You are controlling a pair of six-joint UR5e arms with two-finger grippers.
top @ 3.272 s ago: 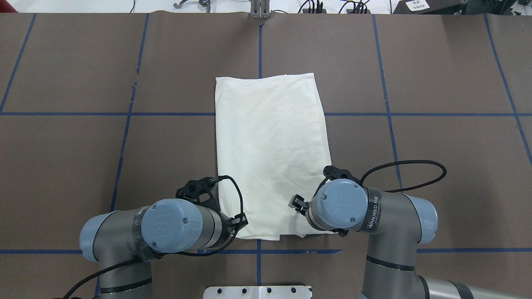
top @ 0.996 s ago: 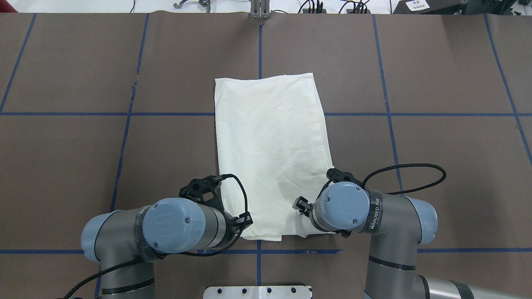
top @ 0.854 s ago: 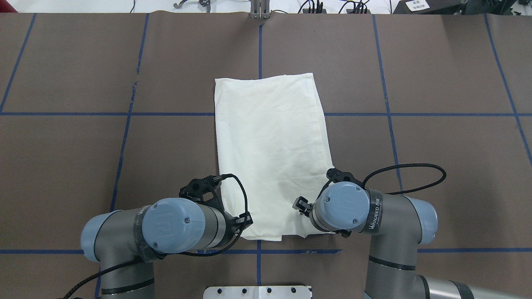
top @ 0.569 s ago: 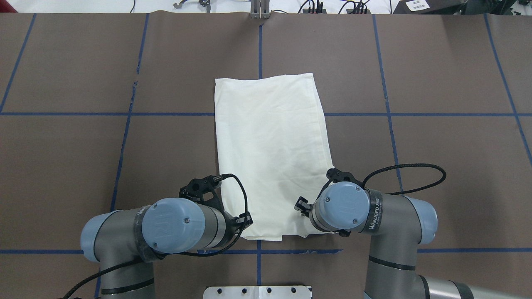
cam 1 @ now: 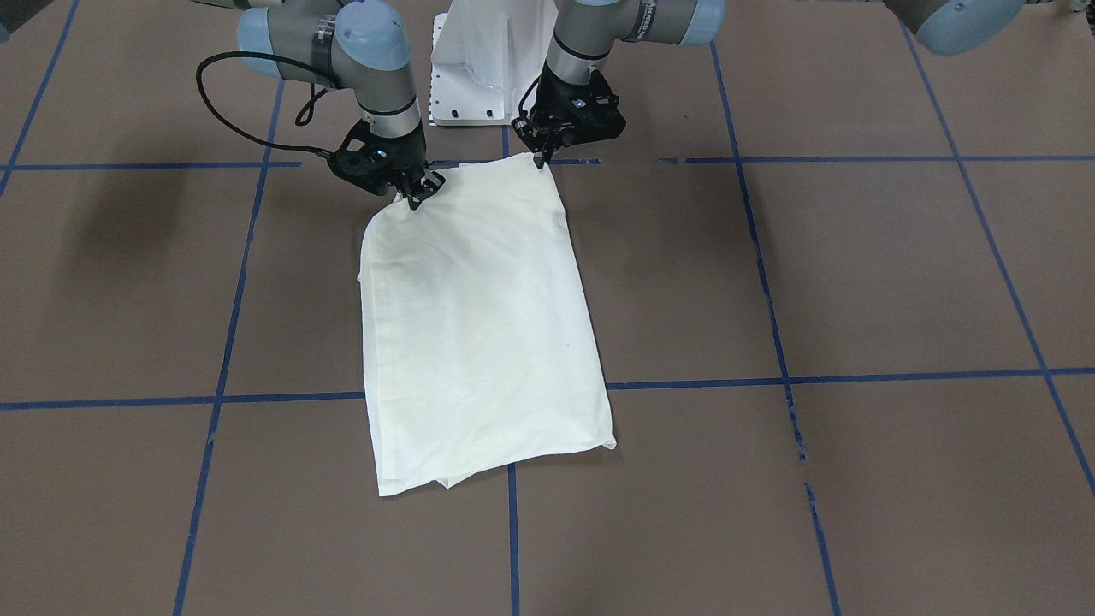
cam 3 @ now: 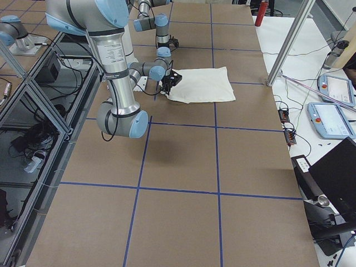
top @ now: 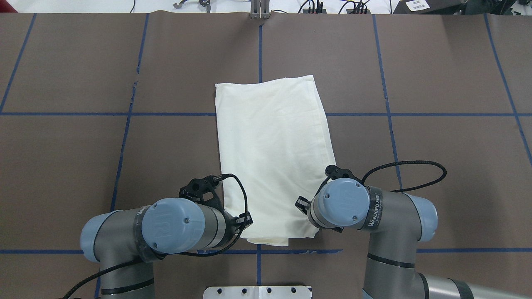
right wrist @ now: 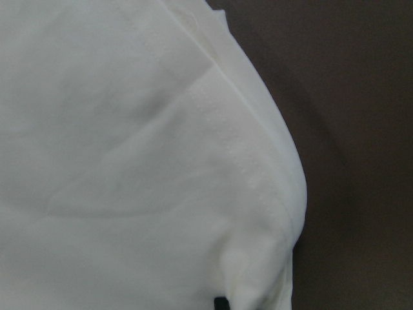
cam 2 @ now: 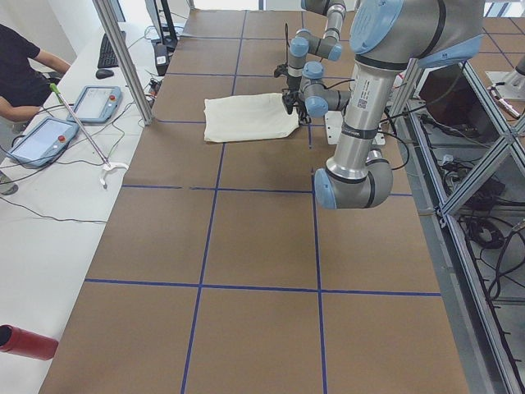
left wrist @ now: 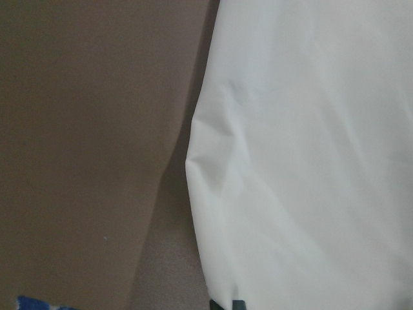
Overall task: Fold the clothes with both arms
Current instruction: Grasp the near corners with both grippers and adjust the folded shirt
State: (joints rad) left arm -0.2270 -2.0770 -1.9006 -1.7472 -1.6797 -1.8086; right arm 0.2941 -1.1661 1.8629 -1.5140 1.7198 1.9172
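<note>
Left tool [cam 1: 540,159]: clenched on near corner of T-shirt [cam 1: 479,325], tips mostly buried in cloth. Right tool [cam 1: 417,195]: clamped on other near corner. Overhead, both tools partly hidden under wrists. Wrist views partly filled by cloth, only black sliver at bottom edge. Left arm [top: 124,236], right arm [top: 399,211] bent low, wrists pointing down. T-shirt folded oblong, plain side up, mid-surface [cam 1: 813,282].

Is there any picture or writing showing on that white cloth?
No, the overhead view shows only plain cream-white fabric on the upper side of the shirt.
</note>
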